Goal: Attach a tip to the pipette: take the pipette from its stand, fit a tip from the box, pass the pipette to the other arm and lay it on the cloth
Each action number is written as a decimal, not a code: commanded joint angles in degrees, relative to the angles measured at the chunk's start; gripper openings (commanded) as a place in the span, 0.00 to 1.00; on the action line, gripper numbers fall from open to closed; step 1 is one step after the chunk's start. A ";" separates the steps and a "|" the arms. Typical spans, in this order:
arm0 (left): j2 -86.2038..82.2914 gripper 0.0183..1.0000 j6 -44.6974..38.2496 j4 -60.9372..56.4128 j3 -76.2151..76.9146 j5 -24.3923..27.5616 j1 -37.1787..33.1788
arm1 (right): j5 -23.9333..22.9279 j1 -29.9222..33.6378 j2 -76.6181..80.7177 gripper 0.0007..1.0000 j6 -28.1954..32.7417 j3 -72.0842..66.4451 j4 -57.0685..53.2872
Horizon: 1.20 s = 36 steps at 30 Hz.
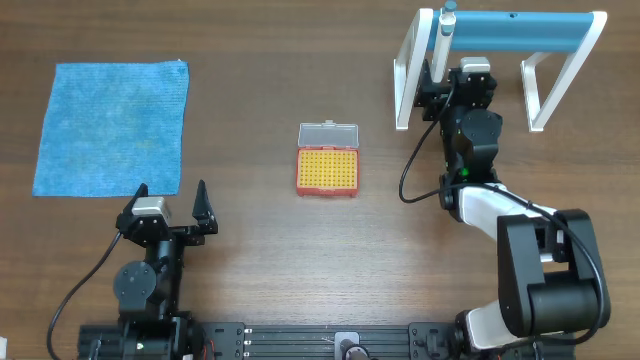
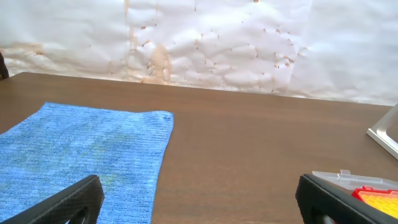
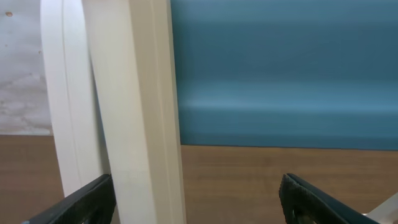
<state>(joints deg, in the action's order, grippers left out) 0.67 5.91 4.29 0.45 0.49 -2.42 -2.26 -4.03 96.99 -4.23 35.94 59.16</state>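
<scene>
The pipette [image 1: 447,22] hangs at the end of the stand [image 1: 520,30] nearer the tip box [image 1: 327,170]. The right gripper [image 3: 198,200] is close before it, jaws spread wide and holding nothing; the left gripper [image 1: 171,203], equally wide and empty, rests just beside the cloth [image 1: 110,130]. Two white uprights crowd one finger in the right wrist view, so the risk is an off-centre close — catching the stand's leg along with the pipette, or knocking it askew.

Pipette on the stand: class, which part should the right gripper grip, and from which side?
Grip the pipette by its upright body below the stand's blue bar, coming from the arms' side. It hangs vertically, so the open right gripper can likely close across it; the stand's white leg blocks a side approach.
</scene>
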 commanded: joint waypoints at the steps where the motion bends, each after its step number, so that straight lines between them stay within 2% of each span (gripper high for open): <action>1: -0.35 1.00 0.28 0.31 -0.13 0.35 0.20 | -0.15 1.20 1.75 0.84 1.62 2.51 0.15; 12: -0.35 1.00 0.28 0.31 -0.13 0.35 0.20 | -0.07 1.22 4.74 0.84 1.70 5.27 0.13; 13: -0.35 1.00 0.28 0.31 -0.13 0.35 0.20 | -0.07 1.22 4.74 0.30 1.70 5.27 0.13; 14: -0.35 1.00 0.28 0.31 -0.13 0.35 0.20 | -0.07 1.22 4.74 0.09 1.70 5.27 0.13; 36: -0.35 1.00 0.28 0.31 -0.13 0.35 0.20 | -0.07 0.33 2.10 0.08 1.73 5.20 3.08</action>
<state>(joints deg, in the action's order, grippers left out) 0.67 5.91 4.29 0.45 0.49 -2.42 -2.26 -3.01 100.92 -2.70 40.05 61.39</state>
